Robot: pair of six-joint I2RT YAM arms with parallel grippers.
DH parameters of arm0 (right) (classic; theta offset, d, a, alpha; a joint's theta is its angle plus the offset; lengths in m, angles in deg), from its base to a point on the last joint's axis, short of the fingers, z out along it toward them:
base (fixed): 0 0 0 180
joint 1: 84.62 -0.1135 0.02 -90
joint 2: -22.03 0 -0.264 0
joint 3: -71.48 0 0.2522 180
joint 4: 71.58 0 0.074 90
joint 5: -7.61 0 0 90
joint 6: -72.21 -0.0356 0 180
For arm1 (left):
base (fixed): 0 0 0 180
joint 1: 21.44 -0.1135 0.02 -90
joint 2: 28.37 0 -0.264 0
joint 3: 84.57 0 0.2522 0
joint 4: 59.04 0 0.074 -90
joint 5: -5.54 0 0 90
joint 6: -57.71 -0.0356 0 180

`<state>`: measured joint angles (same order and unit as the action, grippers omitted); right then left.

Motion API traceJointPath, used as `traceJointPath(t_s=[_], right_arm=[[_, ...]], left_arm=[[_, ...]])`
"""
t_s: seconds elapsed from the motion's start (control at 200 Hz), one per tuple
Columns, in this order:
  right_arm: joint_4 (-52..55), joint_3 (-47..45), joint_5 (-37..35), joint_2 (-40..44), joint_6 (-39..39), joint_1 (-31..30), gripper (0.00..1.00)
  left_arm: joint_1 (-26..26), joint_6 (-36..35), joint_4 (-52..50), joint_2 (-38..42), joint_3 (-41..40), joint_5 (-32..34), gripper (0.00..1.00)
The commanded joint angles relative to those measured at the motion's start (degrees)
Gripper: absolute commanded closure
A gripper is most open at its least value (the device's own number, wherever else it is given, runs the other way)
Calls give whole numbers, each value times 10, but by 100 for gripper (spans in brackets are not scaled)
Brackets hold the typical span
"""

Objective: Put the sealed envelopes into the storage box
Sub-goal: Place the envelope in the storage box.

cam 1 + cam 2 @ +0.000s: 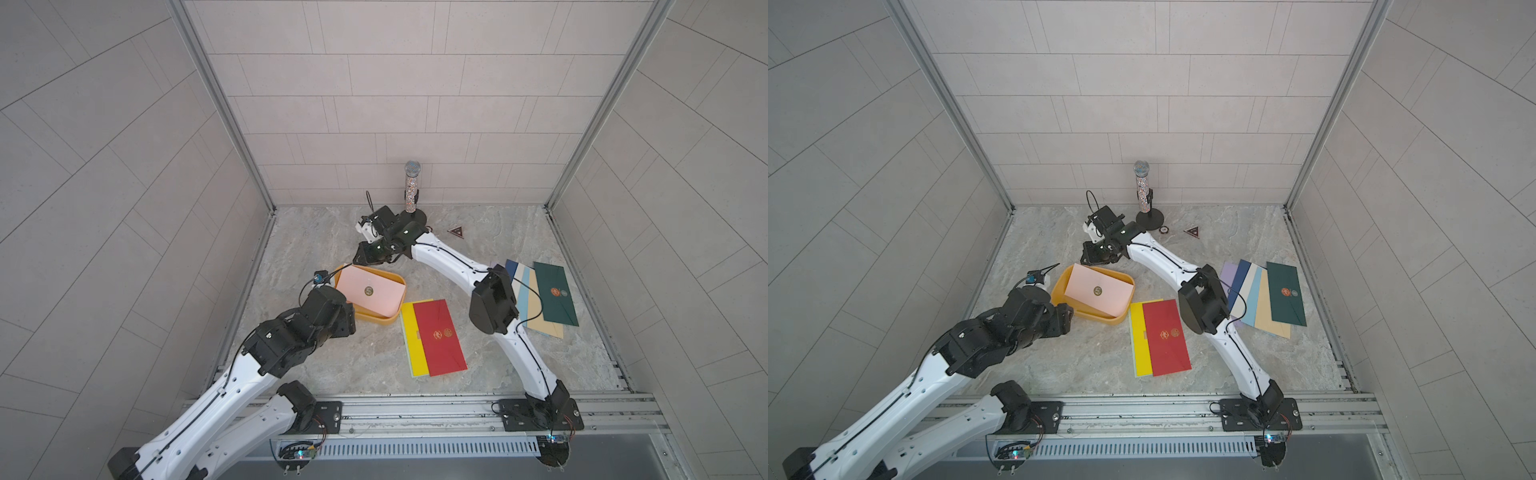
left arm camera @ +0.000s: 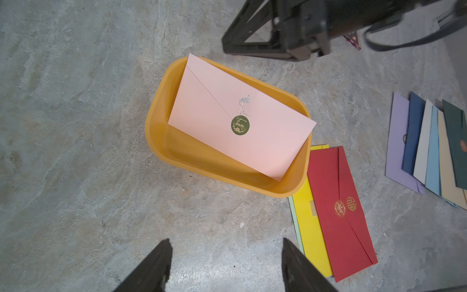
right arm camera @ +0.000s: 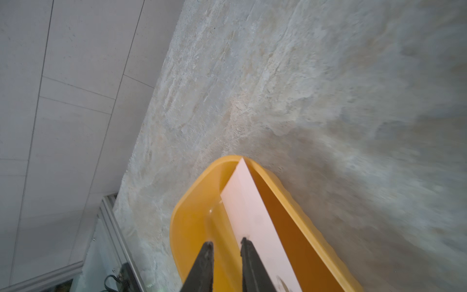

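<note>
Right claw (image 3: 226, 241) narrow, empty, at storage box (image 1: 376, 319) upper-left rim; pink envelope (image 1: 361, 297) lies diagonal inside. Red envelope (image 1: 440, 345) just lower right of box, long axis up-down; my left claw (image 2: 225, 240), wide, looks nearer.

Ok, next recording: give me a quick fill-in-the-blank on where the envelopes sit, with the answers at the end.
1. The only envelope resting in the storage box is ____.
2. Its round seal sticker is ____.
3. The red envelope lies on top of a ____ one.
4. The left pincer is ____ and holds nothing.
Missing words: pink; green; yellow; open.
</note>
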<state>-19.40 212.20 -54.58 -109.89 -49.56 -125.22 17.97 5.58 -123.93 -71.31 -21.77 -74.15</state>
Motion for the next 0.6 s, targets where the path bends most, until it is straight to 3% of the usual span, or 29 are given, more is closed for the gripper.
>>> traceJointPath(t_s=[0.0,0.265,0.475,0.595], right_arm=[[-5,-121,-88,149,27,30,69],[-125,-591,-157,462,11,107,51],[-190,-860,-158,628,-14,175,40],[-205,-940,-138,675,-19,183,39]], left_arm=[[3,-7,8,15,-8,-30,26],[17,20,93,-41,-39,-204,25],[157,70,173,-165,-22,-128,25],[187,95,227,-245,-13,-129,27]])
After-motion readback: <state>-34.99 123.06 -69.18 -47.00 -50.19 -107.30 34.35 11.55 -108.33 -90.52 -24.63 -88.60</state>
